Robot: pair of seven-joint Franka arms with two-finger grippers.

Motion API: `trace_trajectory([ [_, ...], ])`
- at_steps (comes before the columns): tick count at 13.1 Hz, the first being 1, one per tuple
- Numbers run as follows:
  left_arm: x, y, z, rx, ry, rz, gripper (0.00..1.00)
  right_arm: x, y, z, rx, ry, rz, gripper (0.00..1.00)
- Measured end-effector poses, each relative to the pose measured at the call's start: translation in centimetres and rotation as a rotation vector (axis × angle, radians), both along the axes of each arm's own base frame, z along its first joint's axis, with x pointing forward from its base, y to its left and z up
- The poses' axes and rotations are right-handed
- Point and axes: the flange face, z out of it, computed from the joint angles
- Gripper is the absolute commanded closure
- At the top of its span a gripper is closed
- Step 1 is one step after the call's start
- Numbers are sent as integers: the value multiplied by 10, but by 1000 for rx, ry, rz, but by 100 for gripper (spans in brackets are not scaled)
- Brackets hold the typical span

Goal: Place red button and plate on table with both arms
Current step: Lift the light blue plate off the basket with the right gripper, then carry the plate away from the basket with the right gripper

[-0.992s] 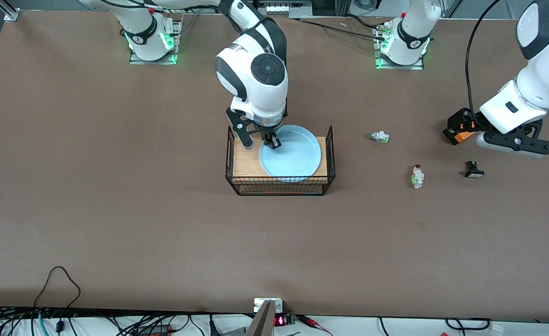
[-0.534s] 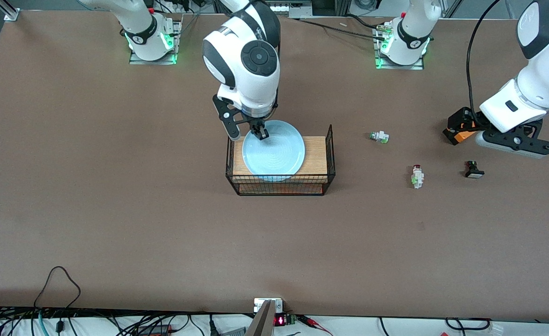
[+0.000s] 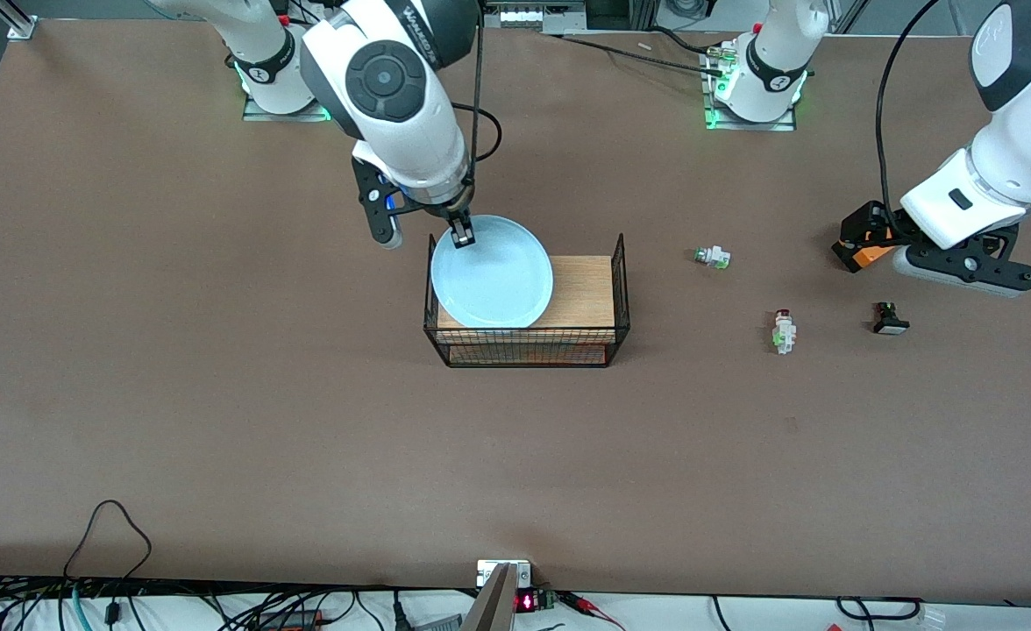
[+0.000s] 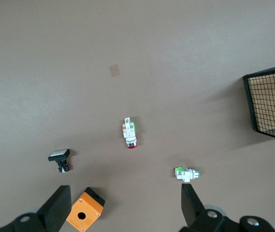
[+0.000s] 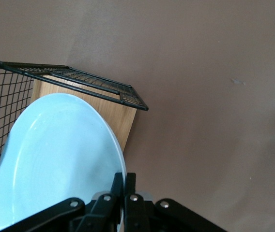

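Even, bright overhead light — soft short shadows under the wire rack [image 3: 526, 343] and on the table [image 3: 217, 394]. No glare. Front view sharp; right wrist view slightly soft up close — gripper edge.

This is a robot lab. Two white robot arms are bolted to a big brown table [image 3: 217, 394]. Their bases sit at about 11 o'clock [image 3: 283, 66] and 1 o'clock [image 3: 757, 74] in the front view, and little green lights glow on them. Black cables [image 3: 112, 605] lie in a tangle along the table edge at 7 o'clock. A small box with red number lights [image 3: 526, 602] sits at 6 o'clock. Metal frame bars [image 3: 11, 17] show in the corner at 10 o'clock. The things on the table look like test things: a small wire rack [image 3: 529, 342] near the middle and tiny switch parts [image 3: 783, 331] toward 3 o'clock.
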Motion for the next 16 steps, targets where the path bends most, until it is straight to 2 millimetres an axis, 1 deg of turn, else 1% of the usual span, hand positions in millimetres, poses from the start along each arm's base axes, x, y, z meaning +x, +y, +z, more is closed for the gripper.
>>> trace_trajectory([
  [2,0,0,0,0,1,0,0,6,-9,21,69,20,-71,100],
  [4,0,0,0,0,2,0,0,14,-16,52,145,28,-177,100],
  [5,0,0,0,0,2,0,0,19,-21,64,168,28,-227,100],
  [7,0,0,0,0,2,0,0,24,-30,81,190,30,-259,100],
  [9,0,0,0,0,2,0,0,20,-32,97,184,39,-245,100],
  [11,0,0,0,0,2,0,0,20,-40,104,168,58,-224,100],
  [12,0,0,0,0,2,0,0,22,-51,102,153,75,-189,100],
  [14,0,0,0,0,2,0,0,32,-80,96,136,101,-53,100],
  [16,0,0,0,0,2,0,0,45,-114,90,101,77,122,100],
])
